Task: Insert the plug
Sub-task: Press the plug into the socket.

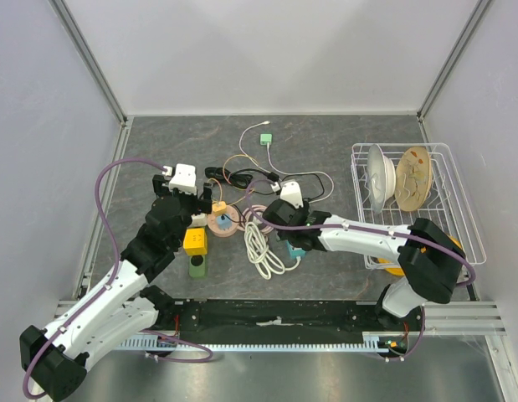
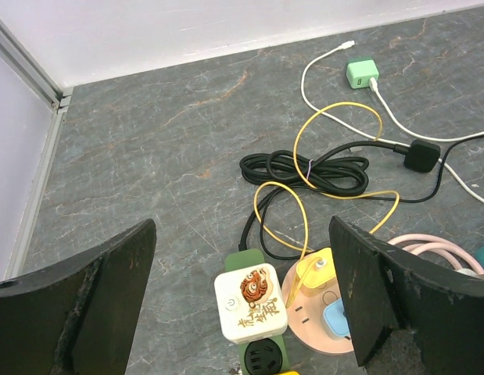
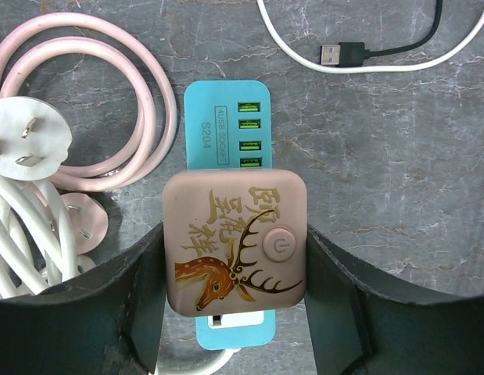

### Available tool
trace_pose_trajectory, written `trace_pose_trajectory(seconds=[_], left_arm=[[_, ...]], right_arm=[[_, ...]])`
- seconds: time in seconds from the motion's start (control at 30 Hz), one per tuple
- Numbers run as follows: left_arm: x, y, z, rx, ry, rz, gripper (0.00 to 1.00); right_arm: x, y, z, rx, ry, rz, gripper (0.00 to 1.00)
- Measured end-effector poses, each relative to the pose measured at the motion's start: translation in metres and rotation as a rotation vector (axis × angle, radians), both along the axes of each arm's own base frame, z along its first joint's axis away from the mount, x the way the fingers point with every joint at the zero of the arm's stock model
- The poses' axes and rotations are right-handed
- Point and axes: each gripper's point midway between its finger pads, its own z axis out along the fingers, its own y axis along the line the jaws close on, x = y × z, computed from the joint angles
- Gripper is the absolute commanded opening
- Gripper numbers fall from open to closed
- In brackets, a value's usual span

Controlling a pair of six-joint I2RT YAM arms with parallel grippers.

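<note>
white plug (image 3: 26, 144) near pink-topped teal power strip (image 3: 226, 117)

Left claw (image 2: 242, 234) spread wide; right claw (image 3: 235, 250) narrower, pointing down at a slant.

Left arm (image 1: 108, 303) and right arm (image 1: 359, 239): 2 white-shelled limbs with black joints, each trailing a purple cable (image 1: 100, 188); end effector fingers (image 2: 77, 312) matte black.

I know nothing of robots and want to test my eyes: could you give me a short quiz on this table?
1. True or false: the left gripper holds a plug.
2. The pink cube sits on a strip of which colour? A green, B blue, C white.
3. Fill in: the dishes stand in a wire ___.
Key: 1 false; 2 B; 3 rack.
</note>
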Motion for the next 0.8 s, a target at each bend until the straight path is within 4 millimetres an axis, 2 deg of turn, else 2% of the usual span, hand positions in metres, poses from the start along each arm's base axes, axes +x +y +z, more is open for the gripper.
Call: trace_pose_trajectory(seconds=[0.07, 0.1, 0.13, 0.17, 0.53, 0.8], left_arm=[[0.0, 0.0, 0.0, 0.0, 0.001, 0.0, 0.97], [0.0, 0.0, 0.0, 0.0, 0.001, 0.0, 0.97], [0.0, 0.0, 0.0, 0.0, 0.001, 0.0, 0.97], [0.0, 0.0, 0.0, 0.0, 0.001, 0.0, 0.97], [-0.001, 0.0, 0.001, -0.002, -0.003, 0.0, 0.97], [-0.002, 0.002, 0.004, -0.007, -0.012, 0.004, 0.97]], right_arm=[[0.0, 0.001, 0.001, 0.02, 0.014, 0.003, 0.32], [0.0, 0.0, 0.002, 0.029, 0.023, 0.002, 0.2], [0.0, 0.0, 0.002, 0.038, 0.032, 0.002, 0.04], [0.0, 0.0, 0.002, 0.044, 0.039, 0.003, 0.0], [-0.001, 0.0, -0.008, 0.004, 0.034, 0.049, 0.0], [-0.003, 0.009, -0.018, -0.03, -0.041, 0.049, 0.0]])
